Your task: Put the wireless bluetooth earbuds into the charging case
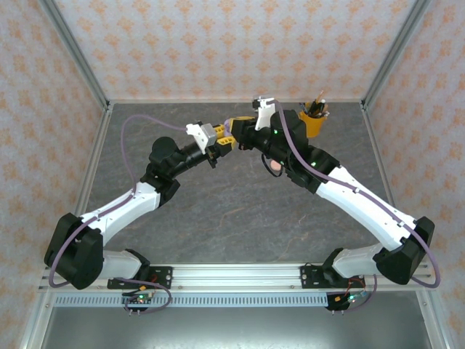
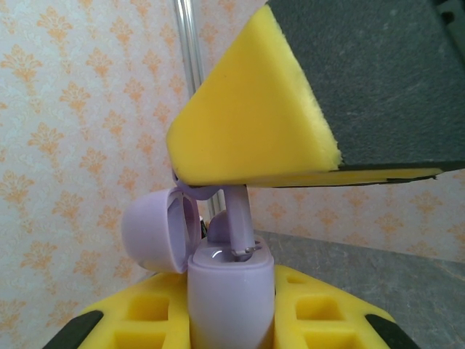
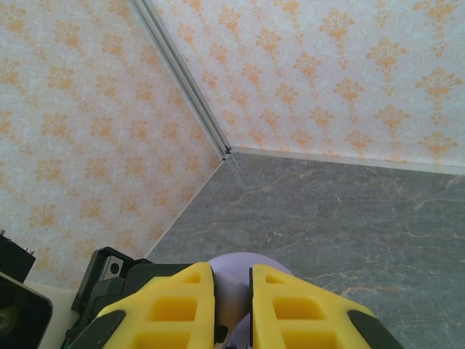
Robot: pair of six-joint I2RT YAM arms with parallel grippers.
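**Lilac earbud standing in the open case**

From the top view I see both arms meeting over the far half of the table (image 1: pixel 182 218), left gripper (image 1: pixel 216 145) and right gripper (image 1: pixel 237 137) nose to nose. What they carry is too small to tell there. I count one cup (image 1: pixel 314 125) of pencils at the far right and one small pink thing (image 1: pixel 276 166) under the right arm.

The left wrist view gives me the detail. One lilac case (image 2: pixel 231 298) is clamped in the left pincer, its lid (image 2: pixel 152 229) swung open to the left. One lilac earbud (image 2: pixel 240 218) stands upright with its lower end in the case and its top up against the right pincer's pad (image 2: pixel 247 123). From the right wrist I see that pincer's fingers (image 3: pixel 182 291) nipped narrow, with lilac just past them.
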